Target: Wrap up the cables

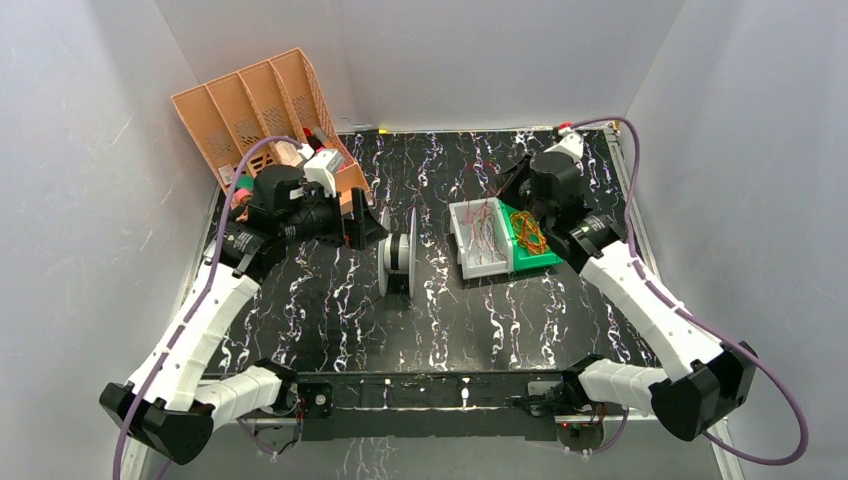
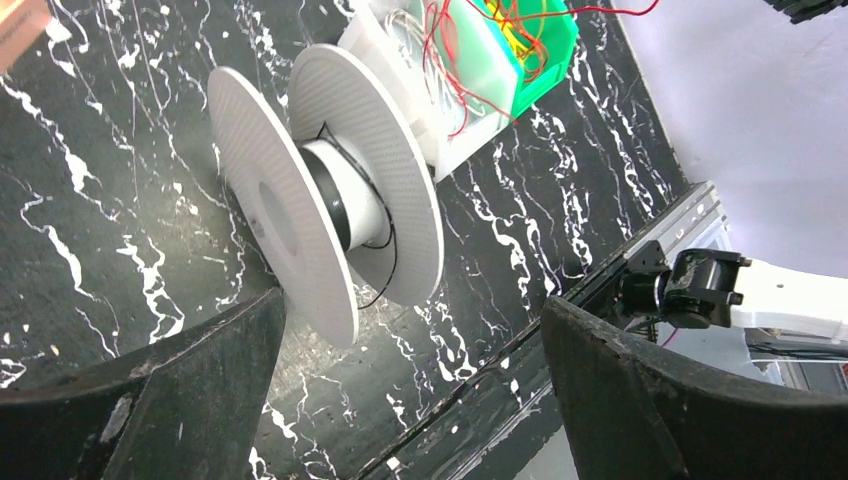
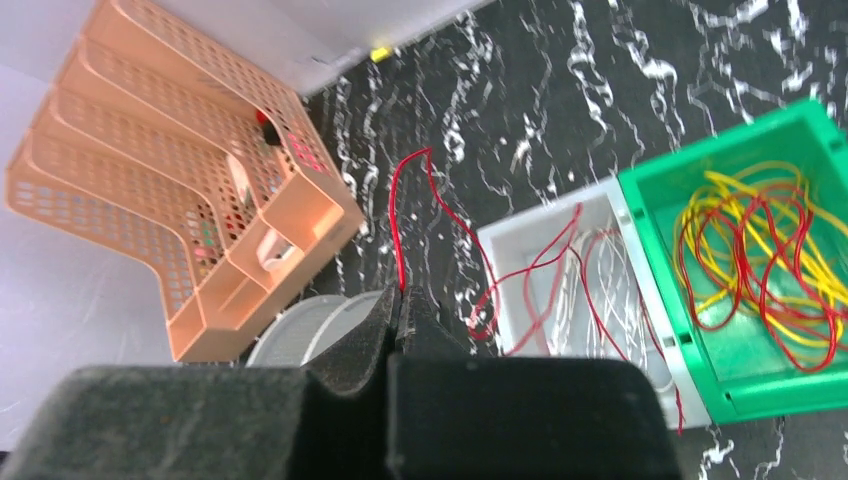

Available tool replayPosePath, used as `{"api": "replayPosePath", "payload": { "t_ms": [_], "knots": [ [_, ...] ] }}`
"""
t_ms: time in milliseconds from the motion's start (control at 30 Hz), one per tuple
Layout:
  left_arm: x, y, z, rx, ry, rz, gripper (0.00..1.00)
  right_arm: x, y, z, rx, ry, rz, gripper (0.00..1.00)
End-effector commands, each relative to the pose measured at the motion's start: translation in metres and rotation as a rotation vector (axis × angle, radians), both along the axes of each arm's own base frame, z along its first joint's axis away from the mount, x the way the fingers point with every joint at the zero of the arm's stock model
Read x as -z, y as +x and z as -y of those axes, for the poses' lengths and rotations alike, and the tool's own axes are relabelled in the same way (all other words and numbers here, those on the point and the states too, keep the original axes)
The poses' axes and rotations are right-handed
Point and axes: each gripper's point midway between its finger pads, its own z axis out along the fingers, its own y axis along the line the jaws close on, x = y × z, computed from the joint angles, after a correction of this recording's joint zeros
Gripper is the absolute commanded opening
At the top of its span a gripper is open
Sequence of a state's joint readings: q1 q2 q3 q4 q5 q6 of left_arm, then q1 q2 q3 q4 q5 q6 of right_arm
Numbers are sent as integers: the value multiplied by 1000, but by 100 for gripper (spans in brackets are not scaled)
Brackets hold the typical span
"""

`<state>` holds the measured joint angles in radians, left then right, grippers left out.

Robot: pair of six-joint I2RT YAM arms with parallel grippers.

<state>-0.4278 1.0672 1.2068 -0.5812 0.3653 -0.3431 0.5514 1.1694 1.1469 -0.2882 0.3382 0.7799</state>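
White bin (image 1: 487, 266) sits at 3 o'clock from the spool (image 1: 398, 262), with the green bin (image 1: 545, 262) touching its 3 o'clock side. The white bin holds thin red and white strands, the green bin a tangle of yellow and red loops. The orange mesh organizer (image 1: 250, 100) is in the table's 10 o'clock corner. There are small bits in its front compartments, too blurred for me to name. My right gripper (image 3: 398, 300) has its fingers pressed together. The red wire (image 3: 398, 240) comes up from between the tips, arcs over and drops toward the white bin at 4 o'clock. It looks pinched, though the pads hide the contact itself. My left gripper (image 2: 410, 303) is spread wide at 9 o'clock of the spool in the top view. The spool stands on its flanges with a dark winding on the core. From above, my right fingertips show to the left of the wrist. The right wrist view cuts the green bin off at the frame edge.
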Motion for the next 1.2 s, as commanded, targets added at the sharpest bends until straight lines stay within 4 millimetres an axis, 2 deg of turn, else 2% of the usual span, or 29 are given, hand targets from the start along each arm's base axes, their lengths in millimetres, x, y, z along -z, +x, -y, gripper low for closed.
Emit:
{"api": "replayPosePath", "payload": {
  "t_ms": [0,367,567,767,967,1167],
  "knots": [
    [-26,-5,4,47,-18,42,98,-82,0,6,-20,14,216,0],
    [-64,-3,11,85,-55,112,99,-194,-21,10,-98,3,467,0],
    [-90,-3,20,130,-100,149,98,-248,-49,4,-214,19,594,0],
    [-106,-4,26,164,-138,178,98,-303,-80,11,-260,40,725,0],
    [-106,-5,27,172,-150,186,98,-357,-109,17,-302,79,862,0],
    [-93,-6,29,175,-160,168,98,-395,-130,17,-343,146,954,0]
  ]
}}
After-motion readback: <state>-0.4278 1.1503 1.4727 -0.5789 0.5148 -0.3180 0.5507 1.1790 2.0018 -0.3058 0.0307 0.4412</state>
